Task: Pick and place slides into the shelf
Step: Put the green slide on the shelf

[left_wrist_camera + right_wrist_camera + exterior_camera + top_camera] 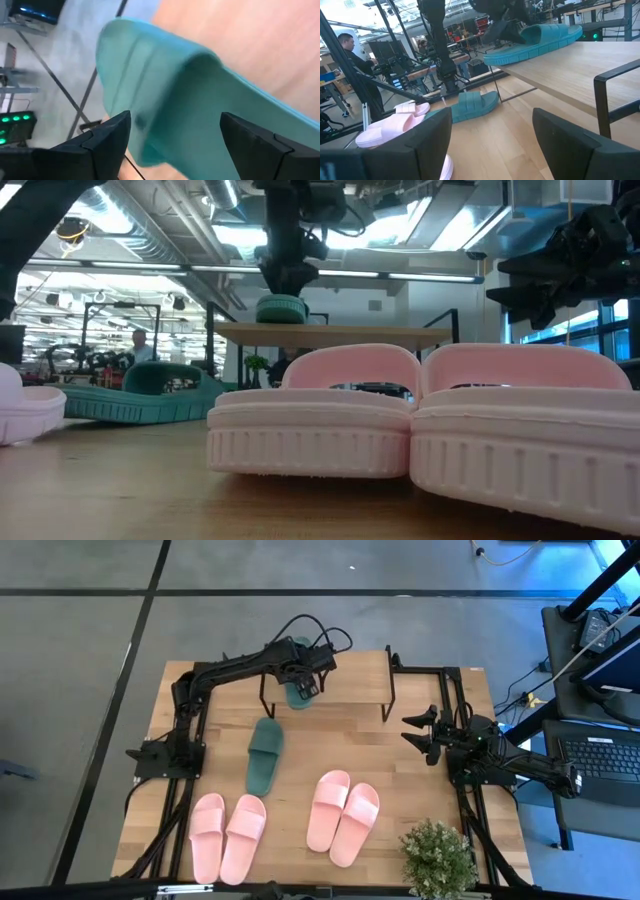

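One dark green slide (297,692) (283,310) (540,37) lies sole-down on the left part of the shelf (350,680) (340,332). One end sticks out a little over the shelf's near edge. My left gripper (305,668) (175,135) is open just above it, a finger on either side of the slide (200,100). The other green slide (265,755) (470,105) lies flat on the table in front of the shelf. Two pink pairs (228,835) (343,815) sit near the table's near edge. My right gripper (418,735) (492,135) waits open at the table's right. My left gripper comes at the green slide from above, its fingers (110,140) spread wide across the slide's width by the strap. I cannot tell whether they touch it. The slide rests on the shelf top.
A potted plant (438,858) stands at the table's near right corner. The shelf's black legs (390,690) and frame (615,100) rise from the far part of the table. The shelf's middle and right carry nothing. A person (350,55) shows in the room beyond.
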Robot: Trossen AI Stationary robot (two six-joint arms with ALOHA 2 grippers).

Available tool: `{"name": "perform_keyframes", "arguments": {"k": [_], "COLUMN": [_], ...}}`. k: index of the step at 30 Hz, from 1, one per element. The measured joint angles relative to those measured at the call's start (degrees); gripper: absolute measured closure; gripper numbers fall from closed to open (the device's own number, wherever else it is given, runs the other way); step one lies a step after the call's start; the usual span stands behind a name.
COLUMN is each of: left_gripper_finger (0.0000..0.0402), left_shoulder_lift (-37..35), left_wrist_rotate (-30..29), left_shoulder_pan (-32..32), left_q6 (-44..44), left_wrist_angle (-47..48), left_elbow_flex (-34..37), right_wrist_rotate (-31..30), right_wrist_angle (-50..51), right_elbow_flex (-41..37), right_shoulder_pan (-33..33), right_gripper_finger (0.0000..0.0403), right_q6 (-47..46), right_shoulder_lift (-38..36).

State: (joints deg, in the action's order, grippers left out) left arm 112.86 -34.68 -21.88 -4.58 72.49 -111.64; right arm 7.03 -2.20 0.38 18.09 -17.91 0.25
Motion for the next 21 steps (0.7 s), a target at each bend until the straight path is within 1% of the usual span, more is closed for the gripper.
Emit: {"name": "perform_keyframes", "arguments": {"k": [7,12,19,21], "left_gripper_finger": [0.0103,0.0103,0.0103,0.0103], "left_shoulder_lift": [-0.81,-4.15,-12.15,-14.12], "left_wrist_rotate": [-0.39,-0.57,0.14,1.23], "left_shoulder_pan": [1.96,4.63,12.11,14.79], "left_q6": [0.26,0.3,1.47,1.69], "left_wrist_angle": [1.35,5.21,14.43,14.5], "left_elbow_flex": [0.0,0.0,0.0,0.0], "right_wrist_rotate": [0.04,0.04,0.1,0.11], "right_wrist_angle": [0.0,0.0,0.0,-0.01], "right_elbow_flex": [0.0,0.0,0.0,0.0], "right_shoulder_pan": [0.0,-0.02,-0.02,0.0], "right_gripper_finger": [0.0126,0.0126,0.0126,0.0126], "right_q6": [-0.03,-0.03,-0.05,-0.05], "right_shoulder_lift": [0.02,0.01,0.02,0.09]}}
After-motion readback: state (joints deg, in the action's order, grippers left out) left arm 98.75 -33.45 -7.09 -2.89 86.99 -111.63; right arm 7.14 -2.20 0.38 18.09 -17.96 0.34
